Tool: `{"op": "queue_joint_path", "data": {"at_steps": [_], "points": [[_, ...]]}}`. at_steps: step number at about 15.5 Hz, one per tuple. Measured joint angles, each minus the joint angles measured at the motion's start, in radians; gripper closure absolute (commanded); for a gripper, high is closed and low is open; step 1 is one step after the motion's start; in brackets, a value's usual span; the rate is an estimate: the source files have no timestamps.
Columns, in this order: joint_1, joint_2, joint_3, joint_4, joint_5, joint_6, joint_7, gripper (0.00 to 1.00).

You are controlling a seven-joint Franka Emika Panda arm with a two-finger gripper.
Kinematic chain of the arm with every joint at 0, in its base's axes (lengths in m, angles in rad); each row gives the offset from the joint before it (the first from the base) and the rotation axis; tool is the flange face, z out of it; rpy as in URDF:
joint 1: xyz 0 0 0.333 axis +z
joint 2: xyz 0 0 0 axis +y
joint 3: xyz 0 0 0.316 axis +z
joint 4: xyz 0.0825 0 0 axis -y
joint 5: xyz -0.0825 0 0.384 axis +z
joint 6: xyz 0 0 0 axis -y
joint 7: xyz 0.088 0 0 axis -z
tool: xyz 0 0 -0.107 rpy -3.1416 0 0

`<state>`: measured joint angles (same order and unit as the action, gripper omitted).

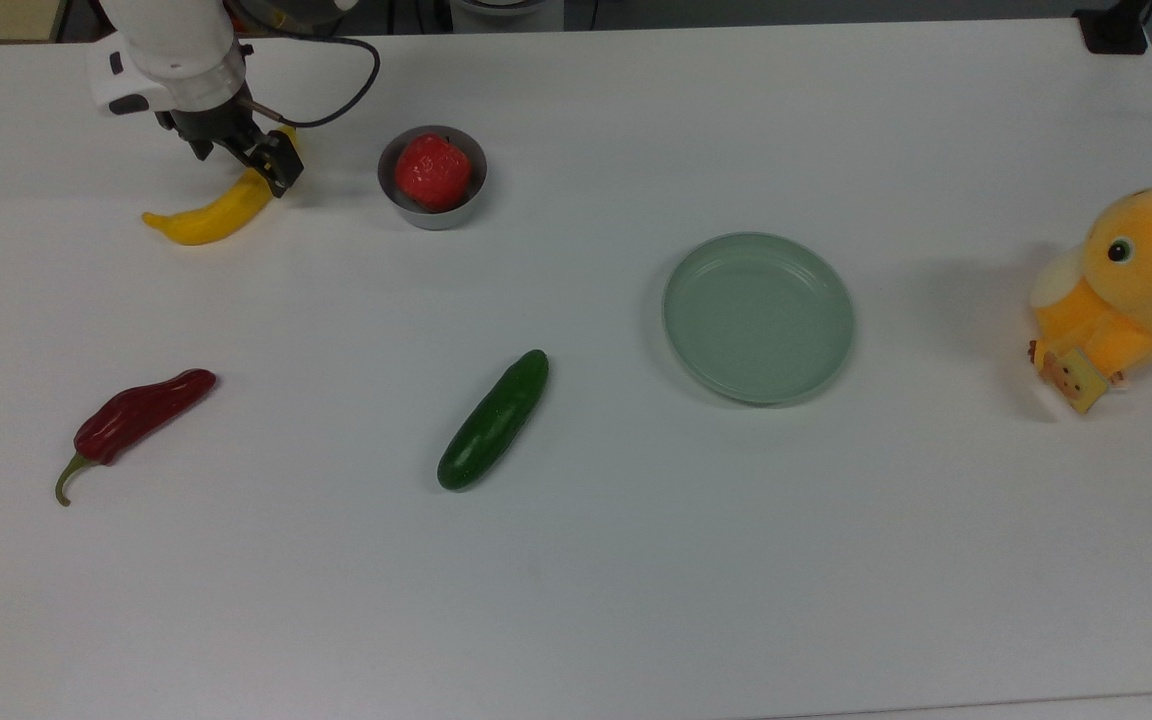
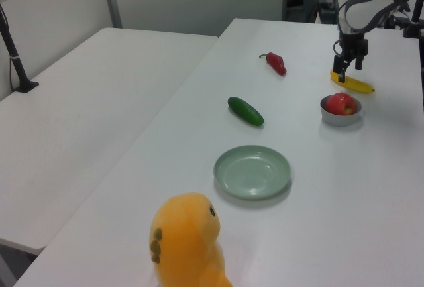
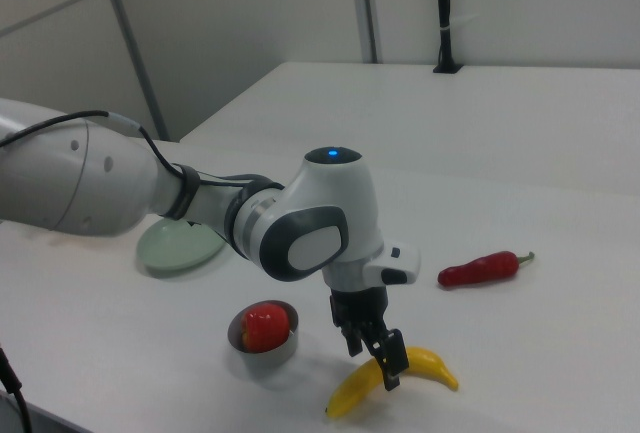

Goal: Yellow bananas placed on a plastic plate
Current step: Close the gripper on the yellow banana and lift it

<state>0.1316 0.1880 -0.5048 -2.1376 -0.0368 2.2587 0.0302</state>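
White rounded arm (image 3: 300, 228), grey joint cover, blue light, black cable, black tool (image 3: 378, 353)

Bright yellow banana (image 1: 206, 217) between the black gripper (image 1: 254, 163) jaws; white arm (image 3: 200, 213) with grey joints. Pale green plate (image 1: 758, 318), dark green cucumber (image 1: 493, 420), dark red chilli (image 1: 136, 417), orange plush (image 1: 1131, 290), white table (image 1: 636, 560).

We've got open table (image 1: 586, 560) between banana (image 1: 201, 220) and plate (image 1: 758, 318); only the bowl (image 1: 433, 178) sits at the banana's 3 o'clock in the top view.
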Motion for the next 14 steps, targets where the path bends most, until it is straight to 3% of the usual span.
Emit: {"op": "queue_joint_path", "data": {"at_steps": [1,2,3,4,14], "points": [[0.0,0.013,0.0,0.001,0.0,0.002,0.0,0.14],[0.0,0.026,0.002,0.002,0.0,0.004,0.0,0.55],[0.0,0.039,0.003,0.004,0.0,0.006,0.0,0.79],[0.001,0.049,0.006,0.007,0.0,0.009,0.0,0.94],[0.003,0.06,0.011,0.028,0.001,0.035,0.0,0.96]]}}
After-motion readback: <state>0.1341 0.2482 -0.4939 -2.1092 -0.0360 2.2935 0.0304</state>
